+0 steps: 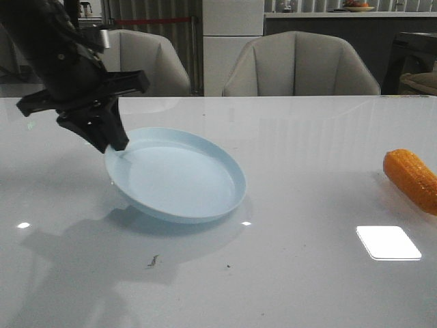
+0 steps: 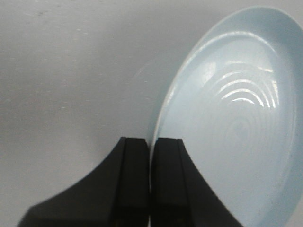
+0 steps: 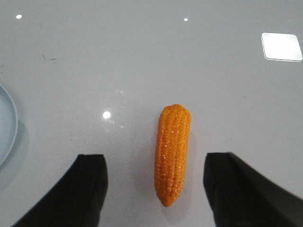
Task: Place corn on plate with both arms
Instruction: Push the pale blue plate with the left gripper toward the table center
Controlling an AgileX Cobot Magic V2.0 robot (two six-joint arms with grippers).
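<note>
The pale-blue plate [image 1: 179,176] is tilted, its left rim lifted off the table. My left gripper [image 1: 116,145] is shut on that left rim; in the left wrist view the two black fingers [image 2: 134,161] pinch the plate's edge [image 2: 227,118]. The orange corn [image 1: 413,179] lies on the table at the far right, partly cut off by the front view's edge. In the right wrist view the corn [image 3: 173,153] lies well below my open right gripper's [image 3: 158,163] fingers, untouched, on the table. The right gripper does not show in the front view.
The glossy white table [image 1: 287,273] has a bright light reflection [image 1: 388,242] near the corn. Two grey chairs [image 1: 300,65] stand behind the far edge. The plate's rim [image 3: 7,127] shows at one edge of the right wrist view.
</note>
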